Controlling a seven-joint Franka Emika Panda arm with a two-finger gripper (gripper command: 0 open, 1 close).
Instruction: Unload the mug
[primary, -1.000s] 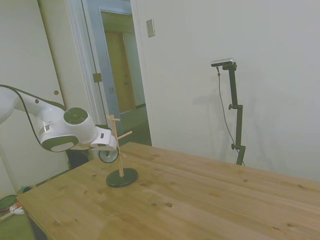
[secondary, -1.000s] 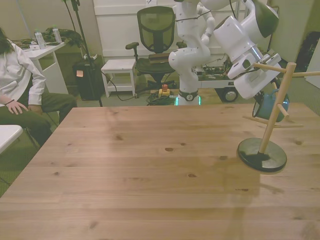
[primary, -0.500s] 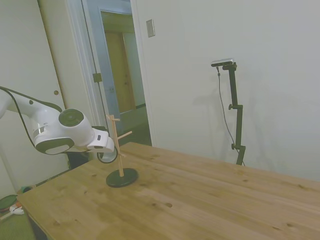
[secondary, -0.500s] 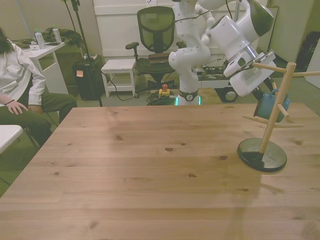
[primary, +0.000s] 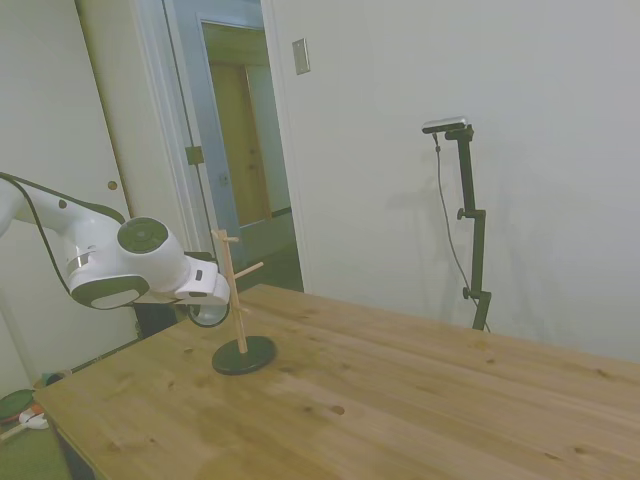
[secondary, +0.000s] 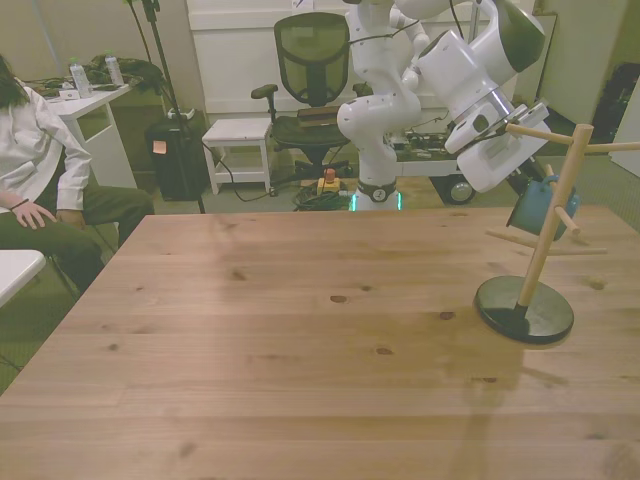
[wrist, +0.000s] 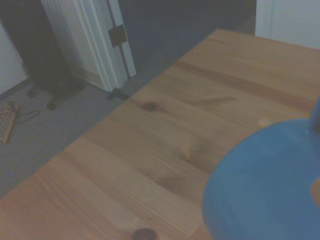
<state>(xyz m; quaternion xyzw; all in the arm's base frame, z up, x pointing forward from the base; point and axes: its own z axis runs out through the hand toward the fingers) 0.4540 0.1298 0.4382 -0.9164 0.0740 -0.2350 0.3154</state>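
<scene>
One blue-teal mug (secondary: 531, 205) hangs on the wooden peg rack (secondary: 545, 235) near the table's edge; whether the gripper (secondary: 522, 185) grips, I cannot tell. Pulling sideways could topple the rack.

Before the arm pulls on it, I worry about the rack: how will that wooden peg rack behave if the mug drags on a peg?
The peg rack looks top-heavy: a tall thin post on a small dark round base, so a sideways drag could tip or slide it. Its pegs look thin and may flex. The mug, hanging up high, gives any pull more leverage.
</scene>
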